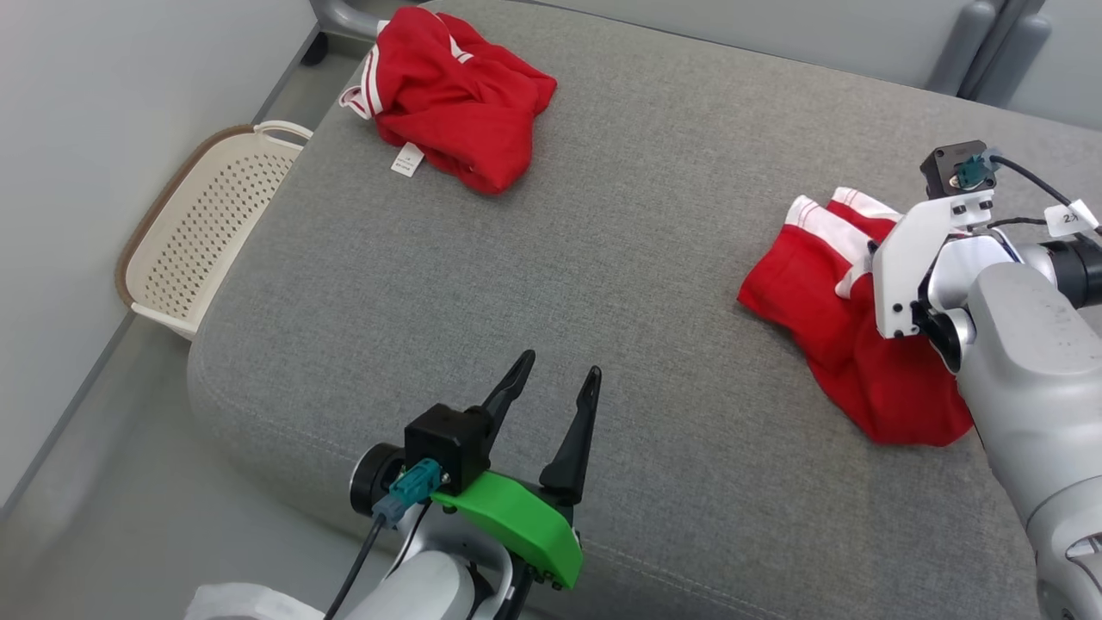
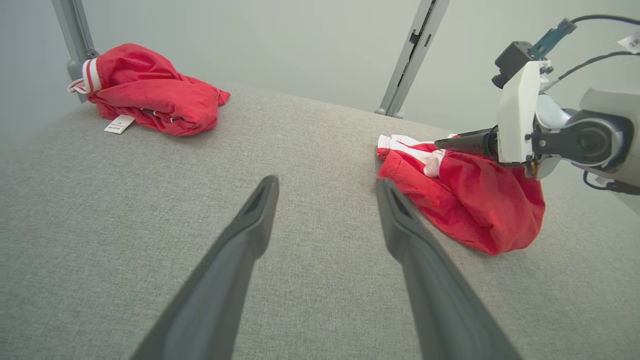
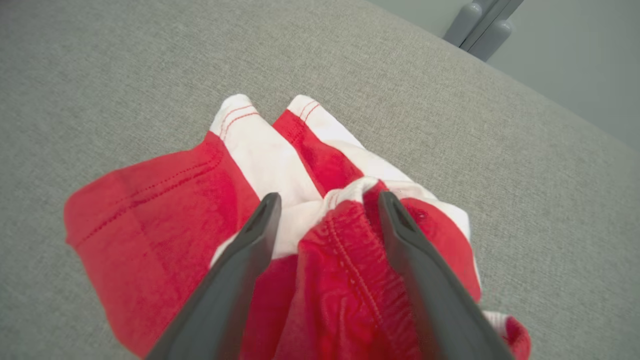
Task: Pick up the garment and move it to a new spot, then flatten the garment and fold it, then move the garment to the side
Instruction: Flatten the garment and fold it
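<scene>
A crumpled red garment (image 1: 826, 319) with white bands lies at the right of the grey padded surface (image 1: 560, 258). My right gripper (image 3: 328, 199) is open just over it, its fingers astride a raised red-and-white fold, not closed on it. The left wrist view shows the same garment (image 2: 475, 200) with the right gripper (image 2: 450, 143) pointing in from the right above its white band. My left gripper (image 1: 560, 363) hovers open near the front edge, left of the garment, with nothing between its fingers (image 2: 250, 225).
A second bunched red garment (image 1: 456, 95) with a white label lies at the far left corner. A cream perforated basket (image 1: 207, 232) stands on the floor left of the surface. Grey posts (image 2: 410, 55) rise behind the far edge.
</scene>
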Tool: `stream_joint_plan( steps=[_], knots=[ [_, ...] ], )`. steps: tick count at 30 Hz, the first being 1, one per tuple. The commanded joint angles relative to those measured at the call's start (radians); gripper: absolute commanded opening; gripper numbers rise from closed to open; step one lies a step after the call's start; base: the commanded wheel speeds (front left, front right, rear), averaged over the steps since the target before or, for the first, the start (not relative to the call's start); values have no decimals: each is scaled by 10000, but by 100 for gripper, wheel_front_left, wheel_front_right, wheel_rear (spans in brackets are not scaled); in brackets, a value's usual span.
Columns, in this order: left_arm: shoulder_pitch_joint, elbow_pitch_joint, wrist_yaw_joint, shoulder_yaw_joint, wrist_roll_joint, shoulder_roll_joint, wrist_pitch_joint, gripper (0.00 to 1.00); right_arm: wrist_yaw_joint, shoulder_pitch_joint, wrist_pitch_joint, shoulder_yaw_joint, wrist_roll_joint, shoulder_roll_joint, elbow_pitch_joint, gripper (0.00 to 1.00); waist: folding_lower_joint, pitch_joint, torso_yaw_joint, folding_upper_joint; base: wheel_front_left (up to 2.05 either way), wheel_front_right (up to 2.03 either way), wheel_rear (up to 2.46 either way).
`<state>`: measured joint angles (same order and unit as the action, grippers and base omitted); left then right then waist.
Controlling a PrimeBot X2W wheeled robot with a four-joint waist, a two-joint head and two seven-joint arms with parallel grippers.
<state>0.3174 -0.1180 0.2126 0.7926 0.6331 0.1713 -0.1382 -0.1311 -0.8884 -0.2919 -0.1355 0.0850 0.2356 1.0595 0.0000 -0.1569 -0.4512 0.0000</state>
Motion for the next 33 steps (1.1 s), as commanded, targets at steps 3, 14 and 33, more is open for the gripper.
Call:
stream_joint_plan(
  steps=[3,14,33],
  knots=[
    [-68,34,91,-20,45,19,-46,100,6,-159,-111,-23,-121,1,299,79,0,-30,-49,0,0,0,0],
    [-33,-36,120,-119,128,157,-128,100,6,-860,1784,-463,-227,-10,-54,0,0,63,181,0,0,0,0],
    [-123,171,351,-282,210,528,6,100,6,-1490,3265,-1144,78,-629,599,0,0,193,1156,0,0,0,0]
  ],
)
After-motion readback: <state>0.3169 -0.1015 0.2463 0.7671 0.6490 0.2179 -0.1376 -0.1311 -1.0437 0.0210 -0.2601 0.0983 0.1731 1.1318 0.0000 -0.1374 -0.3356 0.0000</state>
